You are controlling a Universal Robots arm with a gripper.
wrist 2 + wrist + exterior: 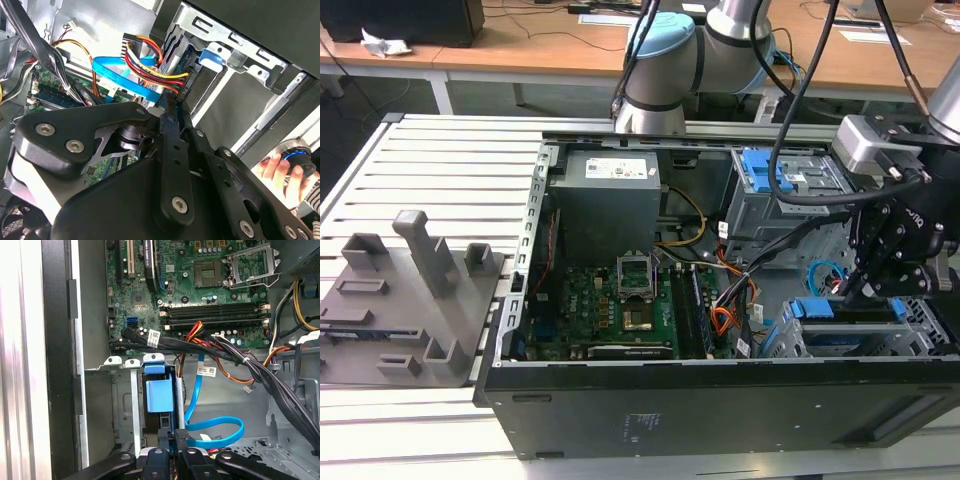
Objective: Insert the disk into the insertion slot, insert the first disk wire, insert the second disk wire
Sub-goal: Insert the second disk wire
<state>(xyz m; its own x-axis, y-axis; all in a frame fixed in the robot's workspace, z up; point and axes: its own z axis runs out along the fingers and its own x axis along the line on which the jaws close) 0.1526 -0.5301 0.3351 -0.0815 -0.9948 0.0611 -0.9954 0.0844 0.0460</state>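
The gripper [176, 102], clenched on a dark plug [172, 97] beside the disk [159, 395], risks bending the plug if misaligned with the connector.

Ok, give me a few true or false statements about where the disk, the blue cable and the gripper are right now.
1. The disk in its blue carrier sits in the insertion slot. True.
2. The second disk wire lies outside the computer on the table. False: it loops inside the case, near the disk.
3. The gripper hangs over the motherboard's socket. False: it is down at the insertion slot, by the disk.
4. A person's hand shows in the second wrist view. True.
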